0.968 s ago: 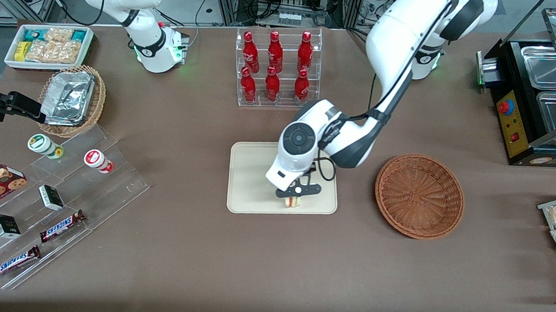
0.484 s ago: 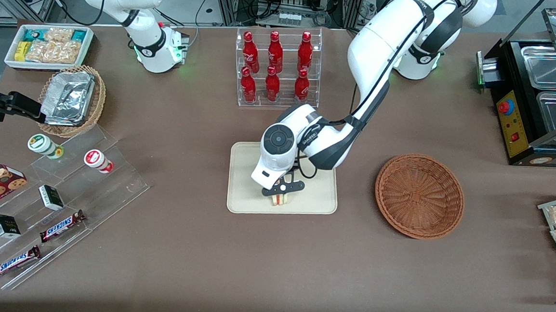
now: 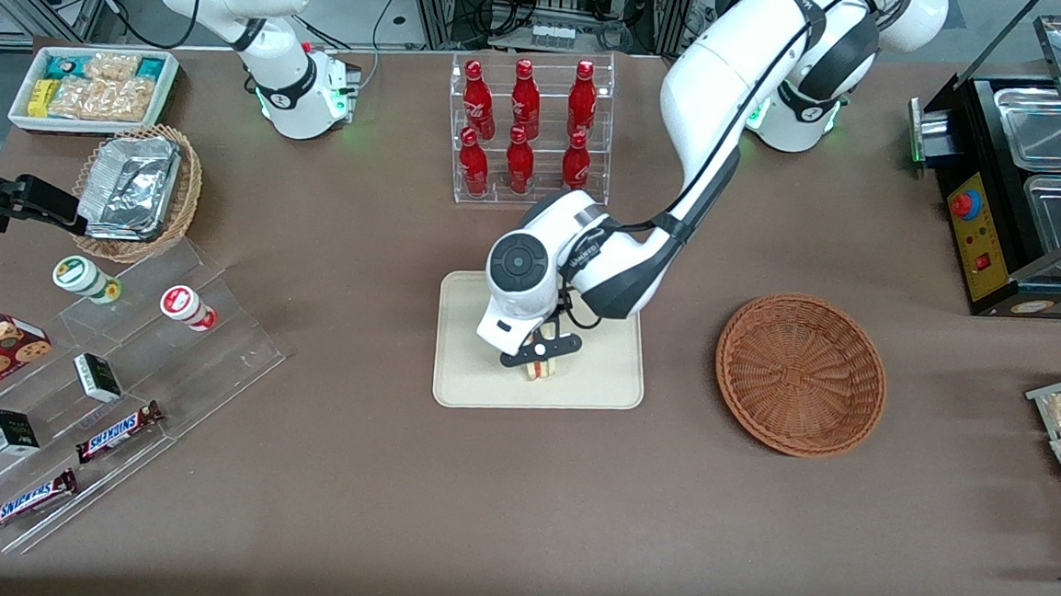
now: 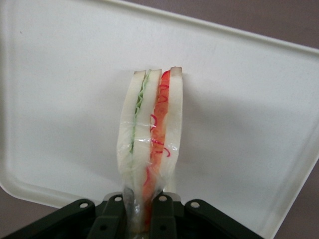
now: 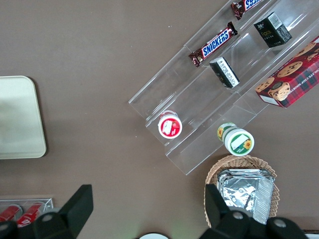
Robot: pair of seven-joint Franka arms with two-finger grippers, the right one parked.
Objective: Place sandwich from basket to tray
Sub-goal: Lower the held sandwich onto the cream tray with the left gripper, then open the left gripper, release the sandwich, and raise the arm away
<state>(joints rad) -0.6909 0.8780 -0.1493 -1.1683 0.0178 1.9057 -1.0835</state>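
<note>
The sandwich [image 4: 151, 134] is a thin clear-wrapped wedge: three pale bread slices standing on edge, with a green layer between one pair and a red layer between the other. The gripper [image 3: 540, 365] is clamped on its narrow end, the fingers [image 4: 163, 211] pinching the wrap from both sides. It hangs over the middle of the cream tray [image 3: 470, 386] on the brown desk [image 3: 345, 471]. The reddish-brown basket [image 3: 800, 373] sits beside the tray, toward the working arm's end.
</note>
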